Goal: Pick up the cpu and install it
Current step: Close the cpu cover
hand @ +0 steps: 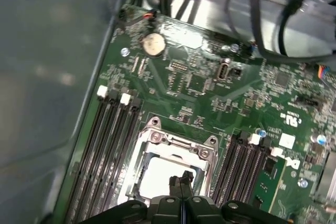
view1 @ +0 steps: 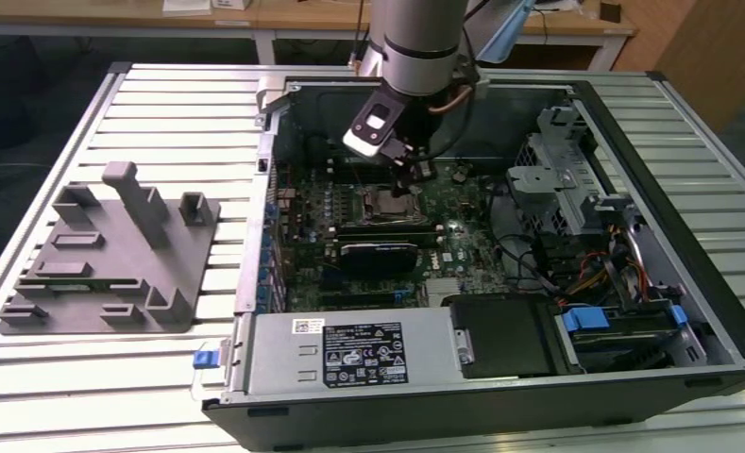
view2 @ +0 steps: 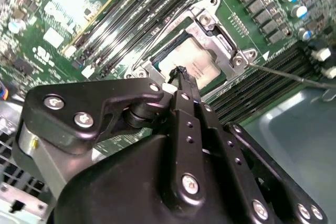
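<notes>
The cpu (view2: 198,59) (hand: 155,178), a flat square chip with a pale silver top, lies inside the metal-framed socket (view2: 223,34) (hand: 176,141) on the green motherboard (view1: 454,203). In both wrist views my gripper (view2: 181,73) (hand: 181,180) hangs right over the chip, its two thin black fingers pressed together, their tips at or just above the chip's top near one edge. Nothing sits between the fingers. In the exterior view the gripper (view1: 406,189) reaches down into the open computer case (view1: 674,245), just above the socket (view1: 391,203).
Memory slots (hand: 113,129) (hand: 247,161) flank the socket on both sides. A black block (view1: 379,255) sits nearer the exterior camera than the socket, with cables and a drive cage (view1: 561,179) at the exterior view's right. A grey fixture (view1: 108,255) lies on the slatted table outside the case.
</notes>
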`<state>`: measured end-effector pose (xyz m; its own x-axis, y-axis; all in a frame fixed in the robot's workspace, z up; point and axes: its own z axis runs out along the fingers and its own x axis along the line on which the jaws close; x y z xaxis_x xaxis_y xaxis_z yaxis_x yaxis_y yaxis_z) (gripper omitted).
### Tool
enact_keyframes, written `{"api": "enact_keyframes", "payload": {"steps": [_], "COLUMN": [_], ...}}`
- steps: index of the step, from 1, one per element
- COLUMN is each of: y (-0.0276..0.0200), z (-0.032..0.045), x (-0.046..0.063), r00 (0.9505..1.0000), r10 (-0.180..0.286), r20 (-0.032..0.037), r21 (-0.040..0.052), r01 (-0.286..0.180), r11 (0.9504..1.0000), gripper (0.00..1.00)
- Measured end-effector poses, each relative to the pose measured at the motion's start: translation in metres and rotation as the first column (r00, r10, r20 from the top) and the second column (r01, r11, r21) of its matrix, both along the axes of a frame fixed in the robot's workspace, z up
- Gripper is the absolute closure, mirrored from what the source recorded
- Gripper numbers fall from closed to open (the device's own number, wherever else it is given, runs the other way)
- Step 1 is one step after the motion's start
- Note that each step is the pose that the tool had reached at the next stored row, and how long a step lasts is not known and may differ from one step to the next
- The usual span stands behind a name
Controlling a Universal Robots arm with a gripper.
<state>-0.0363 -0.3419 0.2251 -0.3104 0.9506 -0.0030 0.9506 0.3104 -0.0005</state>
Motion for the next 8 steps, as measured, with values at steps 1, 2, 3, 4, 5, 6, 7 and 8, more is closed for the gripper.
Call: {"api": "enact_keyframes", "payload": {"steps": [1, 2, 3, 4, 5, 6, 7, 8], "y": [0.0, 0.0, 0.0, 0.0, 0.0, 0.0, 0.0, 0.0], "z": [0.0, 0.0, -0.0001, -0.0001, -0.0001, -0.0001, -0.0001, -0.0002], "x": [0.0, 0.0, 0.0, 0.0, 0.0, 0.0, 0.0, 0.0], "r00": [0.9998, 0.9994, 0.9986, 0.9974, 0.996, 0.9942, 0.9921, 0.9894], "r10": [0.018, 0.036, 0.054, 0.072, 0.09, 0.108, 0.126, 0.145], "r20": [0.0, 0.0, 0.0, 0.0, 0.0, 0.0, 0.0, 0.0], "r21": [0.0, 0.0001, 0.0, 0.0, 0.0, 0.0001, 0.0001, 0.0001], "r01": [-0.018, -0.036, -0.054, -0.072, -0.09, -0.108, -0.126, -0.145], "r11": [0.9998, 0.9994, 0.9986, 0.9974, 0.996, 0.9942, 0.9921, 0.9894], "gripper": [0.89, 0.89, 0.89, 0.89, 0.89, 0.89, 0.89, 0.89]}}
